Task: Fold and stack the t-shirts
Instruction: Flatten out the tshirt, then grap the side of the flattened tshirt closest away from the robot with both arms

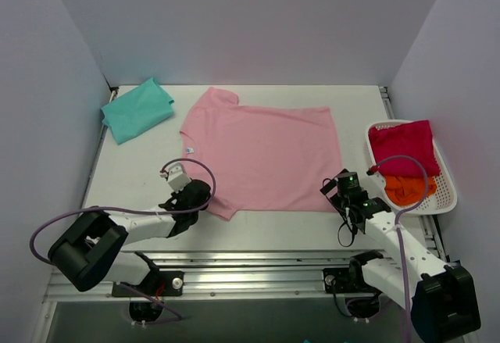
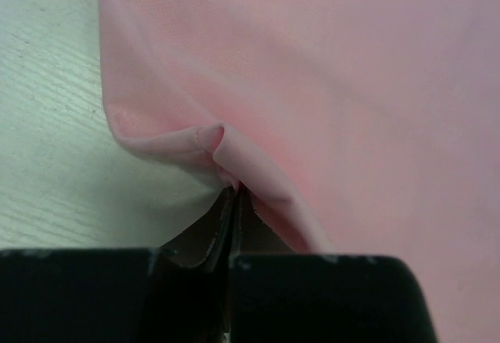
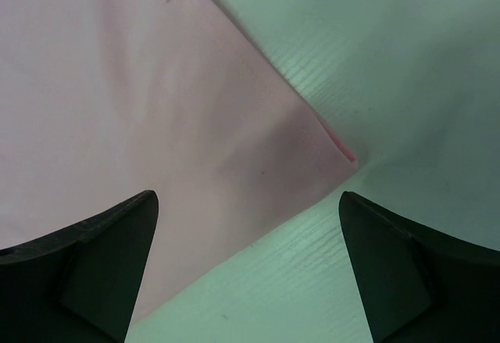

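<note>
Left hand (image 2: 234, 198) pinches pink shirt's (image 1: 266, 155) seven-o'clock sleeve — right hand (image 3: 246, 202) gapes over five-o'clock corner, readying the fold.

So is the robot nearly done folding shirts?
No. The teal shirt lies folded at the back left. The pink shirt is spread flat; the left end effector pinches its sleeve, the right end effector hangs open over its hem corner. Folding it and stacking remain.

White left arm (image 1: 141, 222) and right arm (image 1: 394, 243), black joints (image 1: 82, 251) (a lilac cable (image 1: 45, 230) looped along each)
</note>
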